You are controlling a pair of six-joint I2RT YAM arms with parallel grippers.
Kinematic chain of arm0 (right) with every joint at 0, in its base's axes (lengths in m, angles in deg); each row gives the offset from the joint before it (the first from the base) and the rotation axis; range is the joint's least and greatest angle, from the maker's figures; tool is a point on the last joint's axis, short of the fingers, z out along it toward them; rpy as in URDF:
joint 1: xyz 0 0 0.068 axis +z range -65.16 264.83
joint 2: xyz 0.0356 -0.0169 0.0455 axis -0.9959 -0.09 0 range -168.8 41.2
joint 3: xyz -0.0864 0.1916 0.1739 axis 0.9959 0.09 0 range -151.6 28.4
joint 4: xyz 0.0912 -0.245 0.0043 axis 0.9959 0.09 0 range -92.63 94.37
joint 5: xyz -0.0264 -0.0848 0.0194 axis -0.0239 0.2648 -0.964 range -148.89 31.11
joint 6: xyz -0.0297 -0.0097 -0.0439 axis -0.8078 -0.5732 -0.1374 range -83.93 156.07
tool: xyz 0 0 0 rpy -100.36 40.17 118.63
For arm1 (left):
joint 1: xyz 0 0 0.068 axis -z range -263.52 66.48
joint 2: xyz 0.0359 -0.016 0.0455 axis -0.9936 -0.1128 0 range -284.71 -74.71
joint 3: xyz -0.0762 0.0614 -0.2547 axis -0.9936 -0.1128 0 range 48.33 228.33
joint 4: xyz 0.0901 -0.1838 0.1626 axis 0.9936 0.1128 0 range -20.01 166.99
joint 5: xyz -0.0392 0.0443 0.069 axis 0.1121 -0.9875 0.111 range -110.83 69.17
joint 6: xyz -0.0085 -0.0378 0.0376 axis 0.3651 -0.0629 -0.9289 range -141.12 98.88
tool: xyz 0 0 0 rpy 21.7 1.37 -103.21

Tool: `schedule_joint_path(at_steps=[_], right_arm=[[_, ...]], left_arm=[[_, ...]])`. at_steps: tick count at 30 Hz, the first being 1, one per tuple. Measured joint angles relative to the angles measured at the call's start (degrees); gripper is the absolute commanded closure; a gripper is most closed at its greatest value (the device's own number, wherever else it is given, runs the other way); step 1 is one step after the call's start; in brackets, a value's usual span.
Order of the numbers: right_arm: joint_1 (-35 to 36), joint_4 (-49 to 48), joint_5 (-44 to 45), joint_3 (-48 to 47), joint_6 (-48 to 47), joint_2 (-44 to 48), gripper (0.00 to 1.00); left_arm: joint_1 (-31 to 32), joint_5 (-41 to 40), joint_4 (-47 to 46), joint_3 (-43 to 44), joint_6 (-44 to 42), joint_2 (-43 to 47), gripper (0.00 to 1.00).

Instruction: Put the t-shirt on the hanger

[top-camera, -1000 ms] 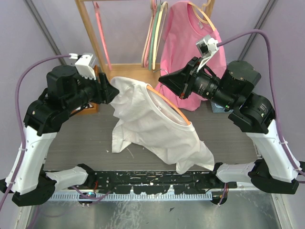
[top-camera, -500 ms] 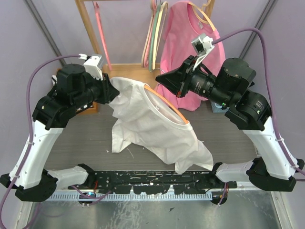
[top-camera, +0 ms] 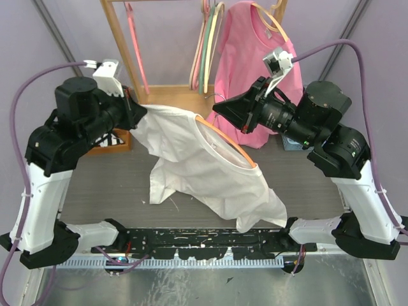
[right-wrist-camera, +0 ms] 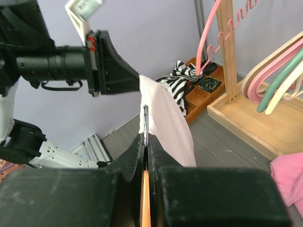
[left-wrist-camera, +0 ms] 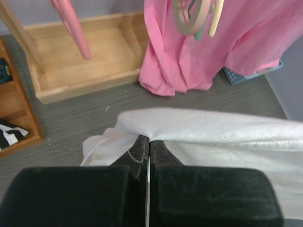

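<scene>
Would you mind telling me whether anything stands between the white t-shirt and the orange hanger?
Nothing visible does. The white t-shirt already drapes over the orange hanger. The left gripper pinches the shirt's edge and the right gripper clamps the hanger's wire hook.

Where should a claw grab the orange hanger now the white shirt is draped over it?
By the silver wire hook, coming from the right. The t-shirt covers the shoulders of the hanger, leaving only an orange strip at the neck hole, while the thin hook pokes out free, easy to pinch. The right claw is shut on it there; the left claw pinches the shirt's edge.
</scene>
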Motion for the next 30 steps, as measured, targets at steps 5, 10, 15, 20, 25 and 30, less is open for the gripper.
schedule_joint_path(at_steps=[5, 10, 15, 20, 25, 30], right_arm=[[0.0, 0.3, -0.1, 0.0, 0.0, 1.0, 0.99], [0.0, 0.5, -0.7, -0.1, 0.0, 1.1, 0.99], [0.0, 1.6, -1.5, -1.6, -0.2, 0.7, 0.99], [0.0, 2.7, -1.6, -3.2, -0.5, 0.5, 0.99], [-0.2, 2.7, -1.6, -3.6, -0.7, 0.5, 0.99], [-0.2, 3.1, -1.5, -3.6, -0.7, 0.5, 0.99]], left_arm=[[0.0, -3.4, 3.5, 11.5, -1.8, -2.8, 1.00], [-0.5, -5.7, 6.6, 18.9, -3.9, -7.0, 1.00], [-2.9, -6.0, 8.5, 22.0, -5.4, -11.9, 1.00], [-5.2, -5.0, 10.3, 25.9, -6.1, -15.7, 1.00], [-6.2, -3.1, 11.6, 27.3, -6.4, -16.2, 0.79], [-6.4, -3.7, 11.8, 26.6, -6.7, -16.1, 0.50]])
